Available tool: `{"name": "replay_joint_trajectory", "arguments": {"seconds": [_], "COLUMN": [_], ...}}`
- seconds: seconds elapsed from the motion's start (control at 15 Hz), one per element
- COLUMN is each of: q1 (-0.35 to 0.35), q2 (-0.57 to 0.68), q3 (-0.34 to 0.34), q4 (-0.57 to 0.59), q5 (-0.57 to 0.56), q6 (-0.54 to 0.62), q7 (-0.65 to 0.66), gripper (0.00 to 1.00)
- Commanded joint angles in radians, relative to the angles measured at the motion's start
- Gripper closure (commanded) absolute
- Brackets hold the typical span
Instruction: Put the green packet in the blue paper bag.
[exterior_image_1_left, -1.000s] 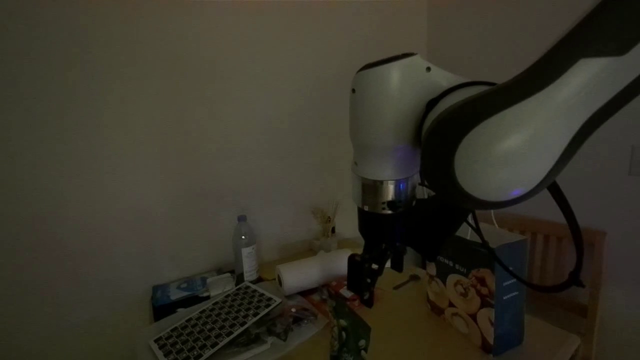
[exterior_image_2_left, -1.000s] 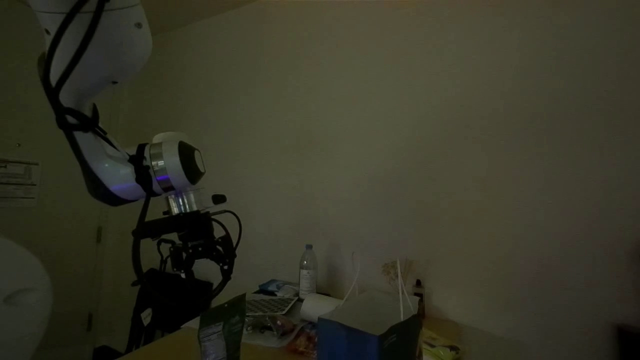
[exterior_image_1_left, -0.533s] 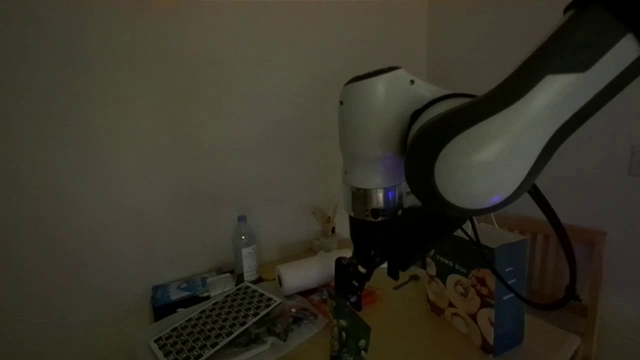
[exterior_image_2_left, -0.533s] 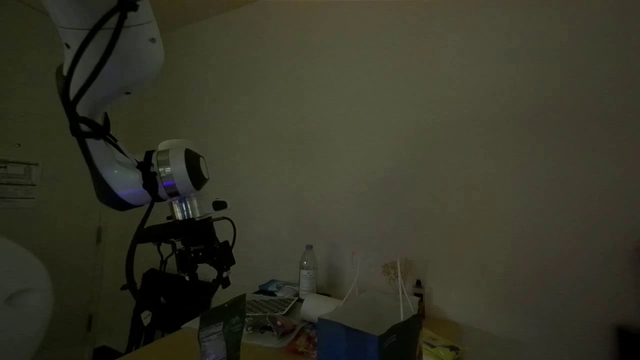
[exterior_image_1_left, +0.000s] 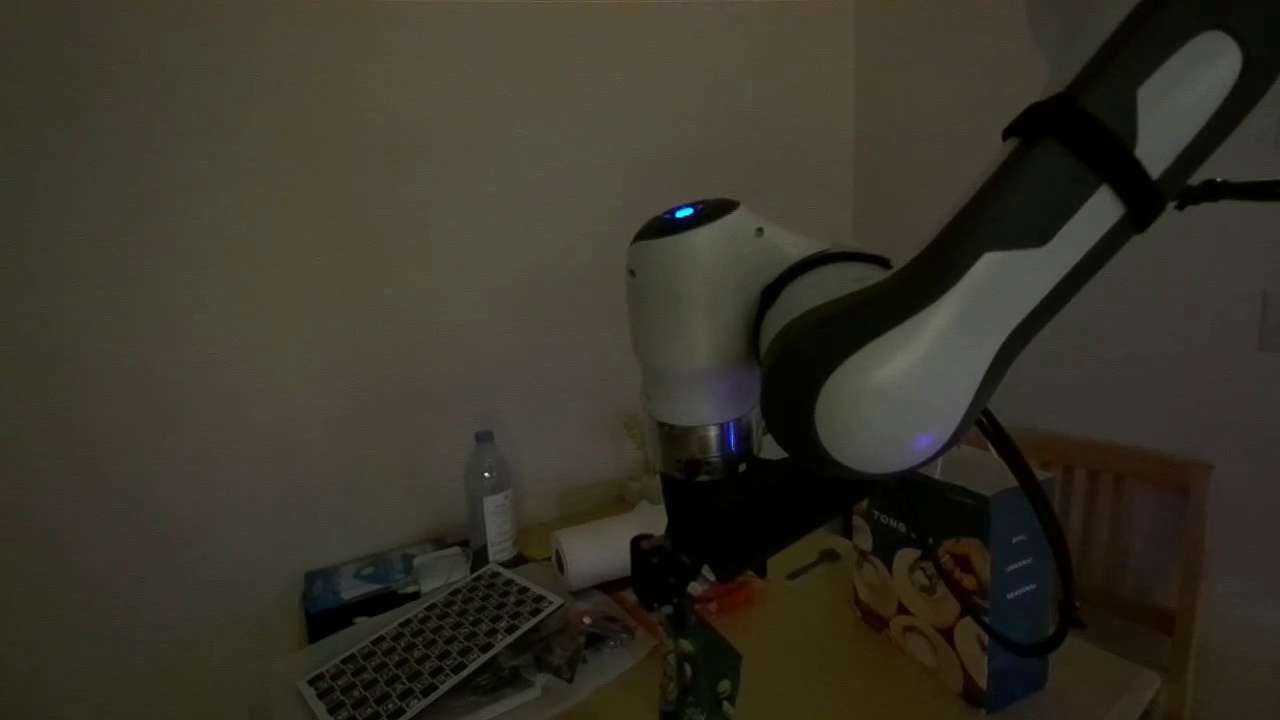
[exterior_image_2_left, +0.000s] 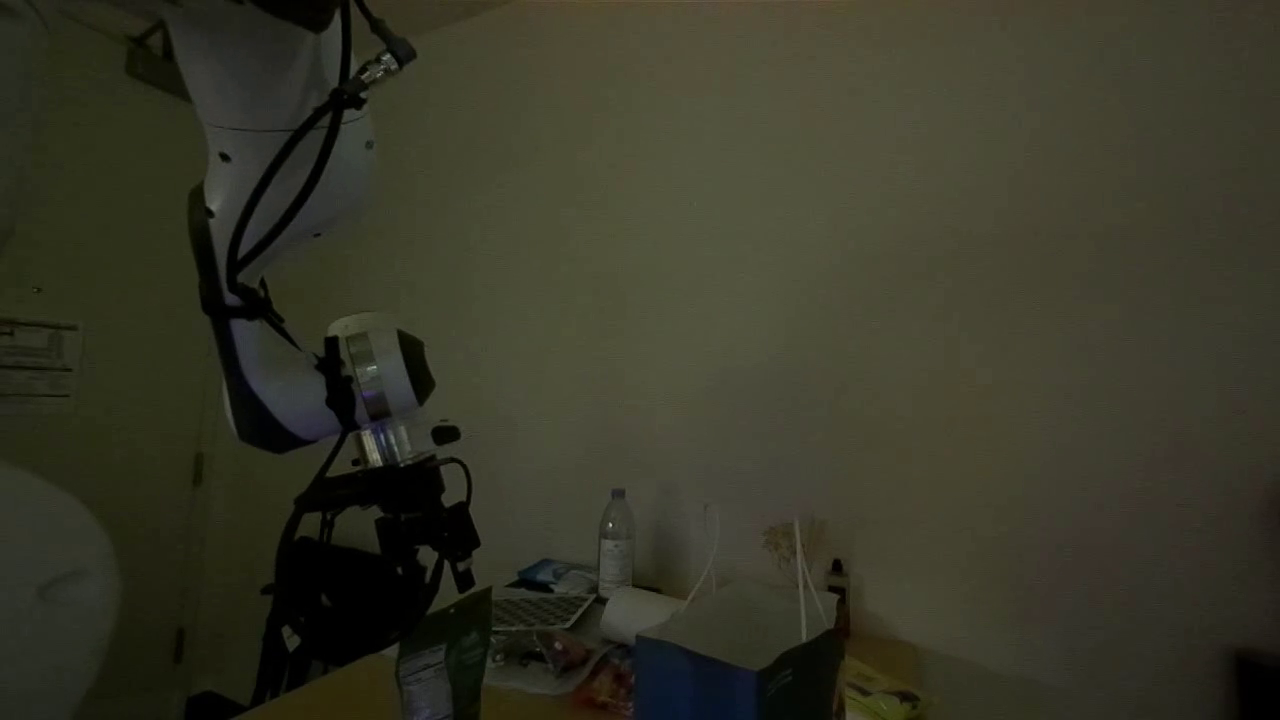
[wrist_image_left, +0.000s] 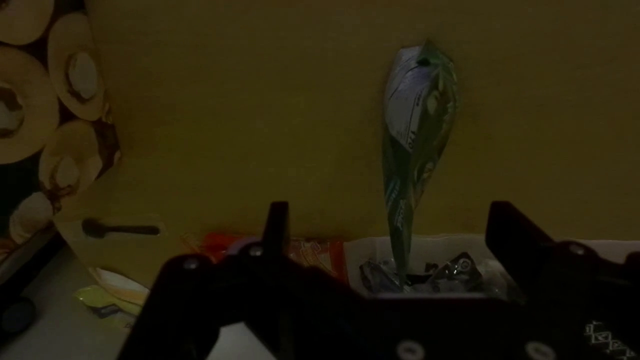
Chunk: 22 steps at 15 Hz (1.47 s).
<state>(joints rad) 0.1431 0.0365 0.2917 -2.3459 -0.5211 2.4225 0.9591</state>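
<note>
Black two-fingered gripper stands spread; yellow tabletop stretches between upright green packet and blue paper bag, which wrist view crops

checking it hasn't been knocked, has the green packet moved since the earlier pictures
No. In both exterior views the green packet keeps the same place relative to the tall bottle, so no shift in any direction shows.

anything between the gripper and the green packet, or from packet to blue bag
Nothing visible stands between the open gripper and the green packet. Toward the blue paper bag, only its white handles, standing up, might snag it.
</note>
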Motion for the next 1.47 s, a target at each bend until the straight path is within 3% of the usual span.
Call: {"name": "replay_joint_trajectory", "arguments": {"seconds": [0.0, 0.33, 0.47, 1.13, 1.4], "q1": [0.036, 0.039, 0.039, 0.060, 0.071], "q2": [0.008, 0.075, 0.093, 0.163, 0.186], "q3": [-0.040, -0.087, -0.104, -0.138, -0.145], "q4": [0.001, 0.014, 0.019, 0.067, 0.083], "q5": [0.008, 0.047, 0.066, 0.168, 0.210], "q6": [0.012, 0.026, 0.025, -0.007, -0.011], "q7": [-0.021, -0.076, -0.098, -0.193, -0.195], "gripper": [0.00, 0.00, 0.26, 0.92, 1.00]}}
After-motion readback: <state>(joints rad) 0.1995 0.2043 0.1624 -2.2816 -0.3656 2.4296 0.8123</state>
